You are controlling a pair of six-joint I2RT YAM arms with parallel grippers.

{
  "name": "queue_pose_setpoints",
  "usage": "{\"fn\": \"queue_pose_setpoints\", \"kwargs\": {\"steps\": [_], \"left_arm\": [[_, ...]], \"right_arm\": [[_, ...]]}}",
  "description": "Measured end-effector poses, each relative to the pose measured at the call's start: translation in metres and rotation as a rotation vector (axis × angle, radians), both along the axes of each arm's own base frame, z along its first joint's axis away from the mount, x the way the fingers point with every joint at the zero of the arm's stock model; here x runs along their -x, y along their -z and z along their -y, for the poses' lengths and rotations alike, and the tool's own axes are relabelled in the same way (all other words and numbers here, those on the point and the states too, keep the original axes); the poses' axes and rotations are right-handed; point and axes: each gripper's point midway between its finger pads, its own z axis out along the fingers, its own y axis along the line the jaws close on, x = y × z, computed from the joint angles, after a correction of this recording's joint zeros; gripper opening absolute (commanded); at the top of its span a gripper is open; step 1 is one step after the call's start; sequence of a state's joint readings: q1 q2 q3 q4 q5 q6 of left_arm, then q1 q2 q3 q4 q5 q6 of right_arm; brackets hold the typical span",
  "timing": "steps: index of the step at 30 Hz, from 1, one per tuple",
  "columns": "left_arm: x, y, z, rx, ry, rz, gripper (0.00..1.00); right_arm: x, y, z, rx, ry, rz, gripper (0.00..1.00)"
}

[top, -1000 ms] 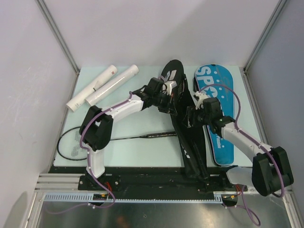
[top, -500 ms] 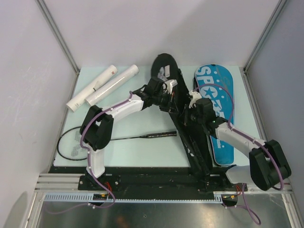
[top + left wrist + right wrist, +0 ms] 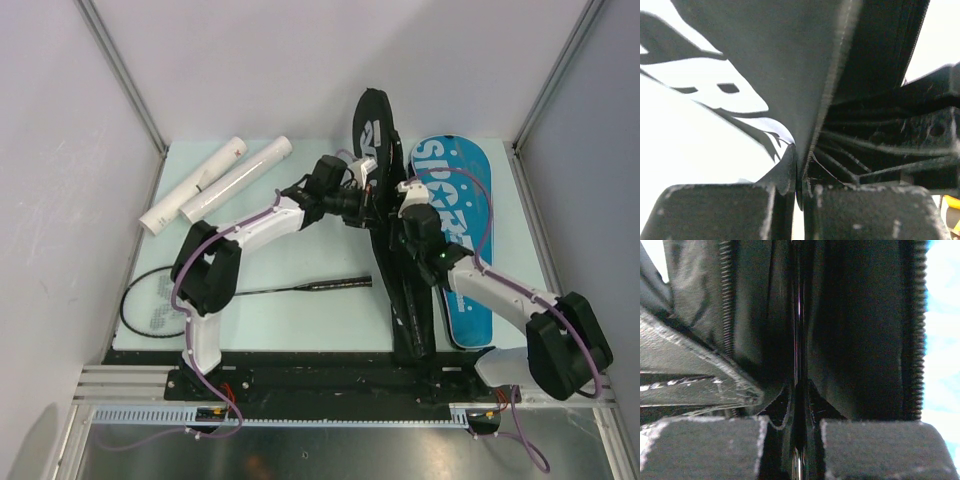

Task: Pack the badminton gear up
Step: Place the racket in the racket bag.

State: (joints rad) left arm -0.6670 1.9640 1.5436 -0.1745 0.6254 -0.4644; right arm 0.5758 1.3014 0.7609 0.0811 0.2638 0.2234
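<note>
The black bag lies open at the right, beside a blue one lettered SPORT (image 3: 455,235) flat on the table. The black bag's flap (image 3: 375,130) stands up on edge, and my left gripper (image 3: 366,205) (image 3: 799,170) is shut on the flap's zipper edge (image 3: 825,100). My right gripper (image 3: 405,222) (image 3: 799,400) is inside the black lining, shut on a thin glossy black shaft (image 3: 798,315) that looks like a racket's. Another racket (image 3: 300,288) with a black handle lies on the table to the left. Two long white tubes (image 3: 235,180) lie at the back left.
The lying racket's head (image 3: 150,305) overhangs the pale mat's left edge. Grey walls with metal posts (image 3: 125,75) close in the table on both sides. The arm bases stand on a black rail (image 3: 300,375) along the near edge.
My right gripper moved toward the back into the bag and shut on the thin shaft. The left gripper swung the black flap rightward until it stands upright.
</note>
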Motion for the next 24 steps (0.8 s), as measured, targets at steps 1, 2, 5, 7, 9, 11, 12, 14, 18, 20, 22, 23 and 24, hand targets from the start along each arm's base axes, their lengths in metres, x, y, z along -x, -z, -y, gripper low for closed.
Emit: {"fn": "queue_pose_setpoints", "kwargs": {"steps": [1,2,5,7,9,11,12,14,18,20,22,23,24], "left_arm": [[0.0,0.001,0.0,-0.001,0.0,0.003,0.0],[-0.002,0.002,0.0,0.0,-0.007,0.011,0.0],[-0.007,0.003,-0.003,0.009,-0.014,0.017,0.0],[-0.008,0.003,-0.005,0.014,-0.013,0.014,0.03],[-0.008,0.005,-0.007,0.011,-0.013,0.007,0.08],[-0.007,0.006,-0.007,0.009,-0.014,0.001,0.13],[-0.007,0.007,-0.007,0.005,-0.018,-0.004,0.15],[-0.008,0.011,-0.009,-0.015,-0.038,-0.009,0.17],[-0.01,0.031,-0.016,-0.091,-0.106,-0.021,0.29],[-0.011,0.038,-0.019,-0.127,-0.14,-0.022,0.36],[-0.014,0.044,-0.022,-0.164,-0.178,-0.012,0.45],[-0.015,0.047,-0.024,-0.182,-0.199,-0.005,0.47],[-0.016,0.049,-0.026,-0.2,-0.219,0.002,0.49]], "right_arm": [[-0.005,0.002,0.005,0.015,0.007,-0.018,0.0],[-0.008,0.001,0.009,0.024,0.01,-0.034,0.0],[-0.011,-0.008,0.016,0.044,-0.015,-0.065,0.0],[-0.011,-0.011,0.019,0.052,-0.02,-0.07,0.0],[-0.009,-0.014,0.02,0.056,-0.021,-0.074,0.0],[-0.006,-0.014,0.019,0.057,-0.023,-0.079,0.0],[-0.003,-0.014,0.015,0.055,-0.026,-0.081,0.0],[0.0,-0.015,0.01,0.058,-0.009,-0.077,0.0],[0.011,-0.02,-0.009,0.068,0.025,-0.05,0.0],[0.018,-0.021,-0.016,0.068,0.045,-0.041,0.0],[0.021,-0.023,-0.016,0.07,0.078,-0.031,0.0],[0.02,-0.024,-0.014,0.071,0.098,-0.025,0.0],[0.02,-0.025,-0.012,0.073,0.114,-0.019,0.0]]}}
